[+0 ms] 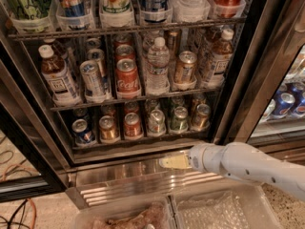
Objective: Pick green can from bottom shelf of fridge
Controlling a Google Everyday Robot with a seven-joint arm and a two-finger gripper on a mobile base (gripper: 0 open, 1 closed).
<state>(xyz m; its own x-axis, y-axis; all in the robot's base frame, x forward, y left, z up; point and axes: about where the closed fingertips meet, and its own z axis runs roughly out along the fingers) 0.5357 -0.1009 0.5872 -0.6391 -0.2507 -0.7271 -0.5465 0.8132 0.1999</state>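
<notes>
Steel sill of the fridge (pixel 128 173) fills the lower middle, and the gripper (pixel 174 162) hovers just above it, at the end of a white arm (pixel 248 163) reaching in from the right; whether it is spread or pressed together cannot be told, and it holds nothing. Just above it runs the bottom shelf (pixel 143 139), with a front row of short cans: blue (pixel 83 131), gold (pixel 108 128), orange (pixel 132 125), white (pixel 156 121), then the green can (pixel 179 119) upright, and a bronze can (pixel 201 116) at the right end. More cans stand behind them. One tier up are a red Coca-Cola can (pixel 127 76), a water bottle (pixel 157 66) and tea bottles (pixel 57 75). Below the sill sit two clear bins: the left bin (pixel 119 206) holds brownish lumps, the right bin (pixel 209 194) crinkled clear plastic.
</notes>
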